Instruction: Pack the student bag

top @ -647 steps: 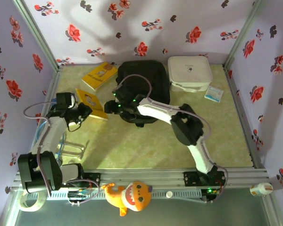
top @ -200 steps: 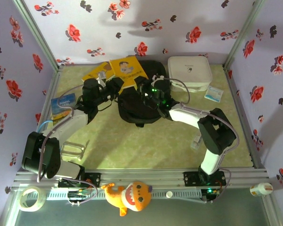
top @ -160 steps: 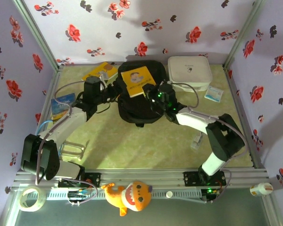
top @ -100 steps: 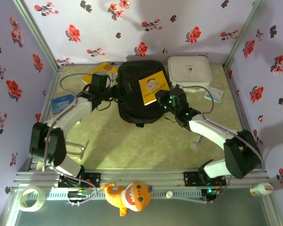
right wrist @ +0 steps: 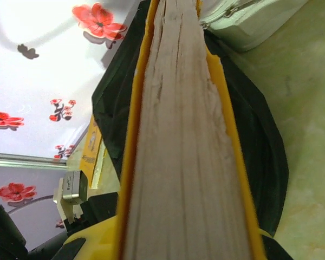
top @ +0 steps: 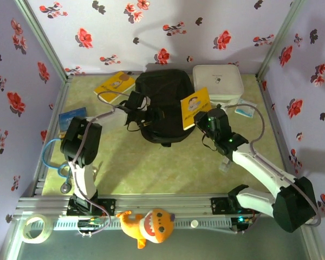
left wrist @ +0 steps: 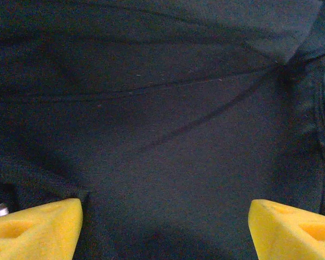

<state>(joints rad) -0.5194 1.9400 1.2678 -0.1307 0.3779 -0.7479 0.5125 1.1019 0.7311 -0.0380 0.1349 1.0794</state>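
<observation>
At the table's far middle lies the student bag (top: 165, 89), its long axis running away from the arms. The left gripper (top: 151, 116) sits on the bag's left half with its jaws spread wide. Just to the bag's right, the right gripper (top: 207, 120) clamps a yellow book (top: 195, 106), so the bag lies to the book's left.

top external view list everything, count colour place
student bag: 1, black, back centre
held book: 1, yellow, over the bag's right edge
loose book: 1, yellow, back left
book: 1, blue, left edge
zip case: 1, white, back right
packet: 1, white and blue, right of the case
plush toy: 1, orange, near rail
tape roll: 1, pale, near left corner
bottle: 1, white, near right corner
left tool: 1, black, open, at the bag
right tool: 1, black, shut on the held book
</observation>
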